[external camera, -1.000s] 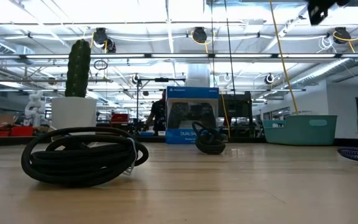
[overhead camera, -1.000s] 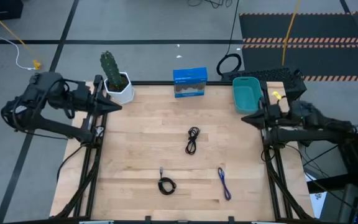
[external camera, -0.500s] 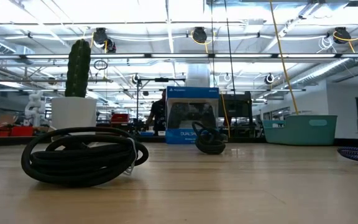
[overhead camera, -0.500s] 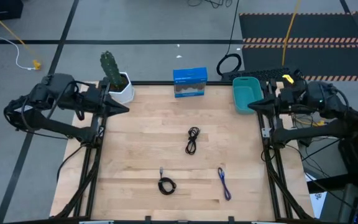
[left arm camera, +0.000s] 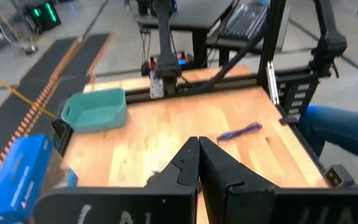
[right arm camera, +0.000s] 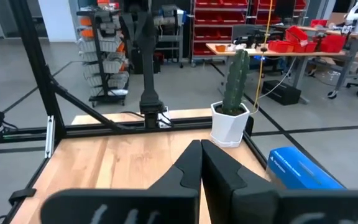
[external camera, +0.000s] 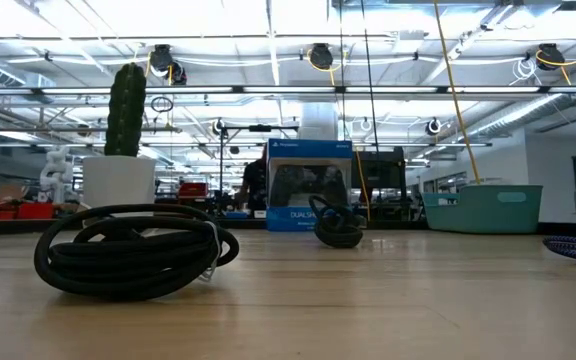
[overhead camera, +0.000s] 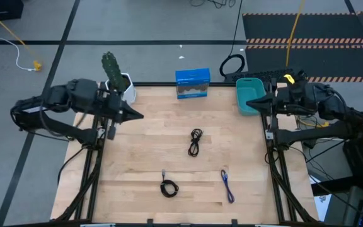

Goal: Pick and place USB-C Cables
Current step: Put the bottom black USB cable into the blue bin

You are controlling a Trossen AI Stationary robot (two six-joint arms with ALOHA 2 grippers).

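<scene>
Three USB-C cables lie flat on the wooden table: a black one [overhead camera: 195, 142] at the middle, a coiled black one [overhead camera: 168, 187] near the front edge, and a blue-purple one [overhead camera: 227, 186] at the front right, also in the left wrist view [left arm camera: 240, 131]. My left gripper [overhead camera: 140, 116] hangs shut over the table's left part, high above the wood and far from all of them. My right gripper [overhead camera: 249, 103] is shut and level beside the teal bin [overhead camera: 251, 96] at the far right. Neither holds anything.
A cactus in a white pot [overhead camera: 115, 81] stands at the far left corner and a blue box [overhead camera: 192, 84] at the far middle. A large black cable ring [overhead camera: 232, 65] lies on the floor behind the table. The table's middle is bare wood around the cables.
My left gripper has moved from the left edge toward the table's middle, sinking a little and tipping its fingers downward. My right gripper has risen beside the teal bin and come level, mostly in the first half second. Both stayed shut. The cables have not moved.
</scene>
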